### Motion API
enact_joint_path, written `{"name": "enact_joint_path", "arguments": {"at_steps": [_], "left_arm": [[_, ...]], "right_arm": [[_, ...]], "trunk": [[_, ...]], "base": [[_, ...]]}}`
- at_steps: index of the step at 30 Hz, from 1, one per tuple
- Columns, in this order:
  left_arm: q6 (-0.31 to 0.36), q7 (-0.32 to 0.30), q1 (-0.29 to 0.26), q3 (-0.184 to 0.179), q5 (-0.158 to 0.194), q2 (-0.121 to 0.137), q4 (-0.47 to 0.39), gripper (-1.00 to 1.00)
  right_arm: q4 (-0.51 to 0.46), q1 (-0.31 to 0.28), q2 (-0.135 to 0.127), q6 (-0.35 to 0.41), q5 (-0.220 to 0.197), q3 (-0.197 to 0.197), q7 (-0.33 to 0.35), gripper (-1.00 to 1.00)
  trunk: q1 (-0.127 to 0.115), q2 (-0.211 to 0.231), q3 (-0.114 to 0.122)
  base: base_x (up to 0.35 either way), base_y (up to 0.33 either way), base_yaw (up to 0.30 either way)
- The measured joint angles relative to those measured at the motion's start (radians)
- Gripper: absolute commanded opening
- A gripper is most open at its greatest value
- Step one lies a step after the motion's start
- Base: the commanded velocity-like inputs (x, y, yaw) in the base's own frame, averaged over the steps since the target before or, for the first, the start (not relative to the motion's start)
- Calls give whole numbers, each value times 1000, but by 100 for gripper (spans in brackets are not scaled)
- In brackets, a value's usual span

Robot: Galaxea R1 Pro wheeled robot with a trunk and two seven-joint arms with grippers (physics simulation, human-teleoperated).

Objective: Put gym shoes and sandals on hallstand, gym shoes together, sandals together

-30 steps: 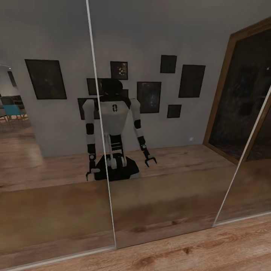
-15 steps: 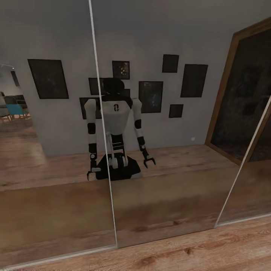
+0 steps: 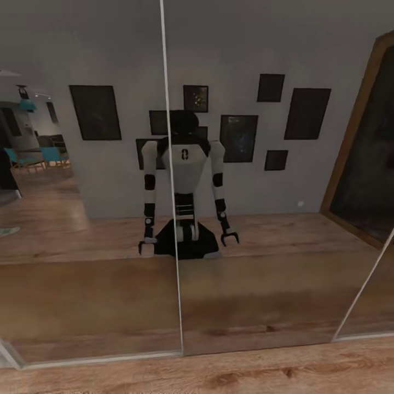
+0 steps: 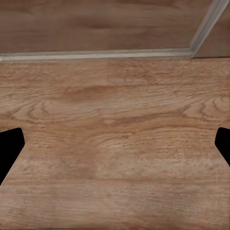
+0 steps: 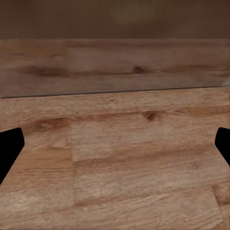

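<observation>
robot faces mirrored panels [image 3: 230, 306]; its reflection [image 3: 186, 180] shows w/ both arms hanging. pics on reflected wall too dark to read. corridor floor [image 3: 262, 372], light brown wood-grain planks, runs below. left gripper [image 4: 115, 143] & right gripper [image 5: 115, 143]: fingertips cut off at frame edges, spread wide, holding nothing.

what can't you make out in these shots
- Head view: the framed pictures in the mirrored panels are too dark to read.
- Head view: the wooden door frame is cut off by the edge.
- Wrist views: each fingertip is cut by the edges, above bare corridor floor.
</observation>
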Motion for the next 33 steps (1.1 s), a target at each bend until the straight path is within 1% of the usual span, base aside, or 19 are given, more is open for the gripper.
{"name": "enact_joint_path", "arguments": {"at_steps": [10, 13, 28, 33], "left_arm": [[0, -1, 0, 0, -1, -2, 1, 100], [-1, -1, -1, 0, -1, -2, 0, 100], [-1, -1, -2, 0, 0, -2, 1, 100], [0, 0, -2, 0, 0, -2, 0, 100]], "right_arm": [[1, 0, 0, 0, 0, 0, 0, 100], [0, 0, -1, 0, 0, 0, 0, 100], [0, 0, -1, 0, 1, 0, 0, 100], [0, 0, -2, 0, 1, 0, 0, 100]], "trunk": [[0, 0, -9], [0, 0, -12], [0, 0, -31], [1, 0, -38]], "base": [[-2, -1, 231], [-104, -67, 217], [-225, -157, 180], [-288, -84, 160]]}}
